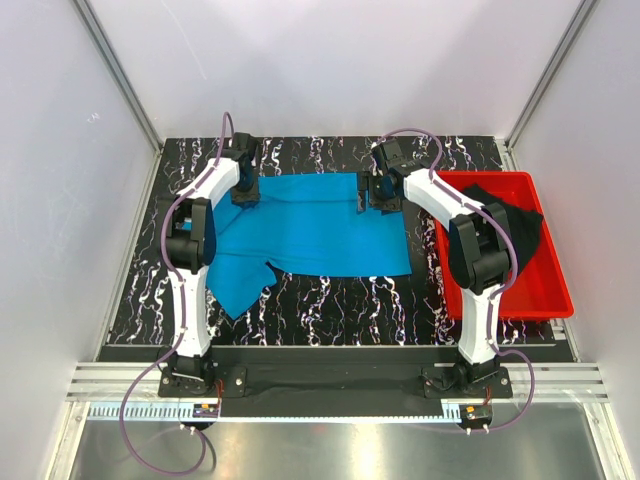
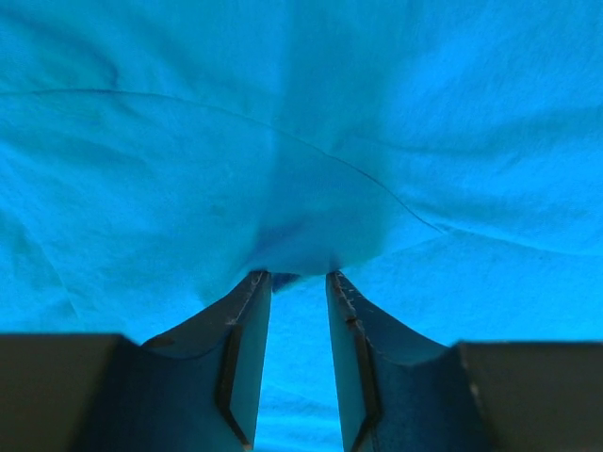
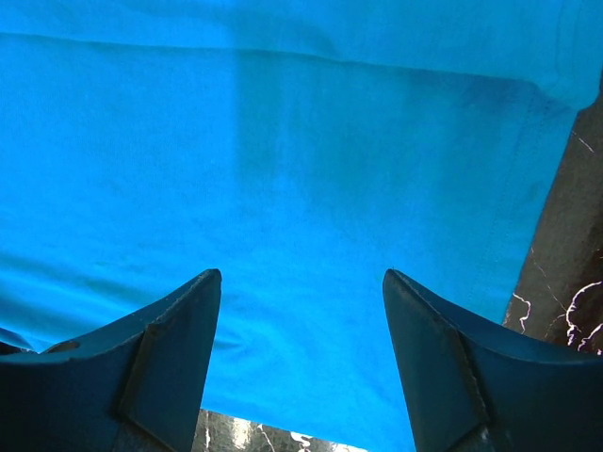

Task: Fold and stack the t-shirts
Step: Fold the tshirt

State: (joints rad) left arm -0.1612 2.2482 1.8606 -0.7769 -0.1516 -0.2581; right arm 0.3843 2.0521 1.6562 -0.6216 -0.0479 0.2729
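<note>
The sky-blue t-shirt lies spread on the black marbled table. My left gripper is at its far left corner. In the left wrist view the gripper has its jaws close together, closing on a pucker of the blue cloth at the tips. My right gripper is over the shirt's far right part. In the right wrist view it is open and empty just above the blue cloth. The black t-shirt lies crumpled in the tray.
A red plastic tray stands at the table's right side. White walls with metal posts enclose the table on three sides. Bare marbled table shows beside the shirt's edge in the right wrist view.
</note>
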